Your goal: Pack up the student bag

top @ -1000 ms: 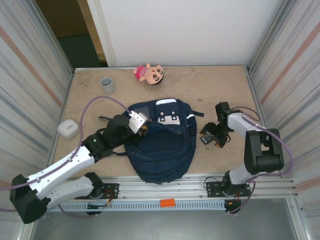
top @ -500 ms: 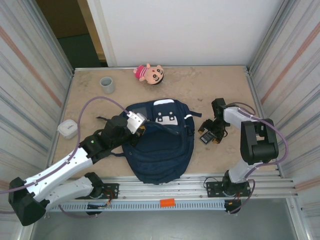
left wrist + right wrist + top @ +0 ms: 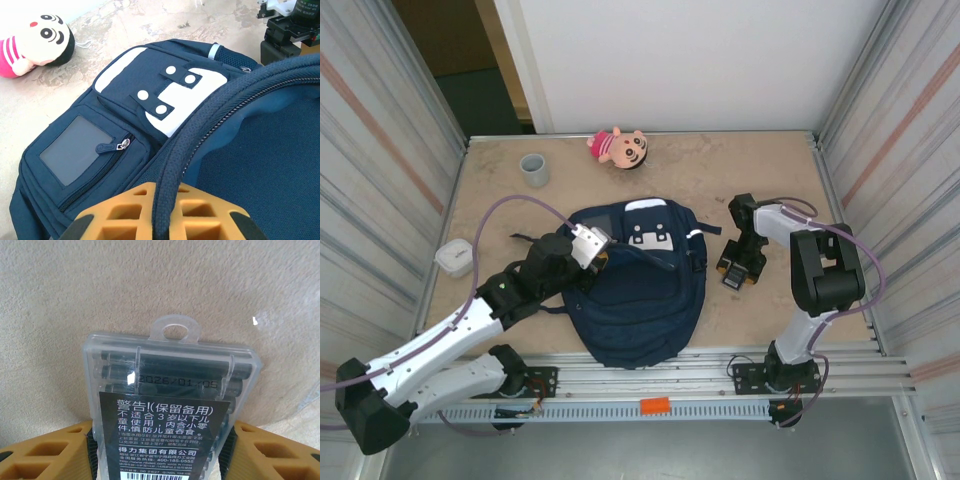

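Observation:
The student bag (image 3: pixel 640 300) is a navy backpack lying flat mid-table, its white patch (image 3: pixel 170 100) and front pocket facing the far side. My left gripper (image 3: pixel 603 257) sits at the bag's upper left and is shut on the padded zip edge (image 3: pixel 200 145) of the main opening, lifting it. In the left wrist view the edge runs down between the left gripper's (image 3: pixel 167 212) orange fingers. To the right of the bag, my right gripper (image 3: pixel 738 266) points down at the table. Its pads press both sides of a clear plastic box of dark pen refills (image 3: pixel 170 390) with a black label.
A pink plush doll (image 3: pixel 618 147) lies at the far edge and a grey cup (image 3: pixel 534 170) stands at the far left. A small white case (image 3: pixel 455 258) rests by the left wall. Corrugated metal walls (image 3: pixel 380 200) close both sides.
My right gripper has shifted left toward the bag and its jaws have narrowed onto the clear box. The left gripper keeps its hold on the zip edge, barely moving.

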`<state>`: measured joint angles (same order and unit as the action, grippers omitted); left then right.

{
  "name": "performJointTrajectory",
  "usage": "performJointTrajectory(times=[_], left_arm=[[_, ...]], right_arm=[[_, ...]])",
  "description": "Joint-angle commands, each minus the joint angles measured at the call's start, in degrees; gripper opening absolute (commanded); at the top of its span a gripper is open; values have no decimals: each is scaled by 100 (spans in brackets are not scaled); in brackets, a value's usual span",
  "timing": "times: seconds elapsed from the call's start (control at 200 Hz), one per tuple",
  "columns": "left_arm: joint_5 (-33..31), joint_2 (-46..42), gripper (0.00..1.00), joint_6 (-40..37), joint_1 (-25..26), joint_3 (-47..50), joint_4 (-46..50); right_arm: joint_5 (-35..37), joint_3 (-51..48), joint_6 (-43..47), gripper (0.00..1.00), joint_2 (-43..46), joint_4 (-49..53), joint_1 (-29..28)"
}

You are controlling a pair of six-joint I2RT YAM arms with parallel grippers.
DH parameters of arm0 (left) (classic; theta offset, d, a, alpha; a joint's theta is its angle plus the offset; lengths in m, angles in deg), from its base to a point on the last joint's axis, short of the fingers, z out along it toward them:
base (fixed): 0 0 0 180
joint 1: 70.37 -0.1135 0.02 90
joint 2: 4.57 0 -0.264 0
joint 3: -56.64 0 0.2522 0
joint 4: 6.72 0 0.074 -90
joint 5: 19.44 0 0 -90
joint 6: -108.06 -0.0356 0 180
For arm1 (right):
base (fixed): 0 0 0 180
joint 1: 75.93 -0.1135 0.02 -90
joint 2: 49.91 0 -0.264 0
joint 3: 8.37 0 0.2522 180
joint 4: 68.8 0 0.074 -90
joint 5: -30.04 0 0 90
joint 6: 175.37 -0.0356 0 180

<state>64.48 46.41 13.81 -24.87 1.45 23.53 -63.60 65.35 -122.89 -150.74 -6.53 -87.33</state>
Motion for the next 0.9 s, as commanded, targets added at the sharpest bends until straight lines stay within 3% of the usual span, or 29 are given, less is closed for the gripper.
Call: performJointTrajectory(times=[0.0, 0.306, 0.601, 0.737, 0.897], left_arm=[[-242, -169, 0, -2, -15, 12, -143], [-156, -181, 0, -67, -23, -94, 5], [14, -221, 0, 330, -100, 172, -425], [210, -198, 0, 482, -184, 126, -380], [447, -228, 0, 624, -349, 206, -469]], right_arm=[[175, -295, 81, 53, 155, -251, 14], [-1373, -1865, -310, 46, 2583, -1877, 600], [-2065, -2269, 585, 47, 4775, -2440, 518], [-2332, -2250, 1382, 46, 5679, -2881, 111], [-1999, -1854, 3019, 46, 6149, -2744, -868]])
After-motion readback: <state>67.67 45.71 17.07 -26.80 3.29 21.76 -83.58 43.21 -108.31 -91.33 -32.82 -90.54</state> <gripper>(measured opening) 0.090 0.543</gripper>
